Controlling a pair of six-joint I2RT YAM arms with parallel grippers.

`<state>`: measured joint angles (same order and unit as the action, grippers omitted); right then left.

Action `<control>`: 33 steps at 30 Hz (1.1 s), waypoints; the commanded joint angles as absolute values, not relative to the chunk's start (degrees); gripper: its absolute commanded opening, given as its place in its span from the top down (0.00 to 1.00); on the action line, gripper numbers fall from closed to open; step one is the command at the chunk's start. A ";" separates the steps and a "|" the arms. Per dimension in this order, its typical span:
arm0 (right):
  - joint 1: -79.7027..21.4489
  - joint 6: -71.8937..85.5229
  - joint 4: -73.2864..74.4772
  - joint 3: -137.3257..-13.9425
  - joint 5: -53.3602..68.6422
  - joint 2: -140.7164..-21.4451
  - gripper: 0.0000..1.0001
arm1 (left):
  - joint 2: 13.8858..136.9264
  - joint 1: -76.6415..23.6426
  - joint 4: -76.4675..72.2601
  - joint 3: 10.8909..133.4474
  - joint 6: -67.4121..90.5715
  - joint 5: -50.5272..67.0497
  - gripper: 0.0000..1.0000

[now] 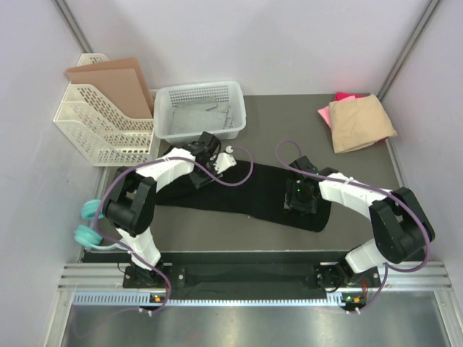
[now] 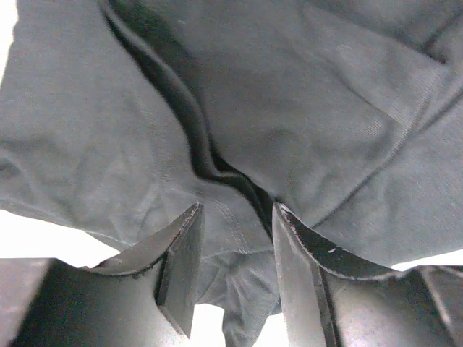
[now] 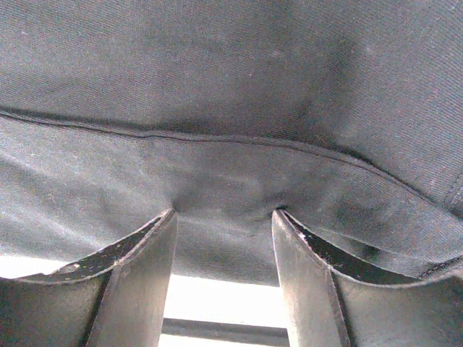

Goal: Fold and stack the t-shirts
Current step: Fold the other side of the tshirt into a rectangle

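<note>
two claws stand at opposite ends of the black t-shirt, its long axis running left-right across the counter: left claw parted around a fold at the far-left end, right claw parted, tips against the near-right hem.

The pink cloth t-shirt is nearly all buried under the folded tan cloth t-shirt; only a corner pokes out. The large black cloth t-shirt has both ends partly covered by the arms, and the wrist views cut it off at top and sides. Grey stuff in the white plastic mesh basket is too indistinct to name. A teal object sits half behind the left arm.
</note>
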<state>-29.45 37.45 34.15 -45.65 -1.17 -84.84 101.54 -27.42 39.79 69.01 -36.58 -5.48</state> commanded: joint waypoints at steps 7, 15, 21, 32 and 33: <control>-29.36 37.00 30.32 -42.54 -0.88 -86.04 0.44 | 101.43 -26.98 38.40 74.88 -35.07 -6.24 0.53; -29.36 37.09 30.32 -42.36 -0.88 -86.22 0.44 | 101.42 -26.89 37.44 74.18 -35.95 -7.38 0.64; -29.36 36.91 30.32 -42.36 -0.88 -86.13 0.44 | 101.43 -26.98 38.58 72.51 -34.46 -5.10 0.53; -29.35 36.74 30.67 -43.33 -0.79 -86.66 0.44 | 100.46 -26.90 36.39 68.03 -34.01 -6.41 0.52; -29.36 36.74 30.85 -43.42 -0.88 -86.57 0.44 | 100.55 -26.89 36.21 68.03 -34.27 -6.33 0.55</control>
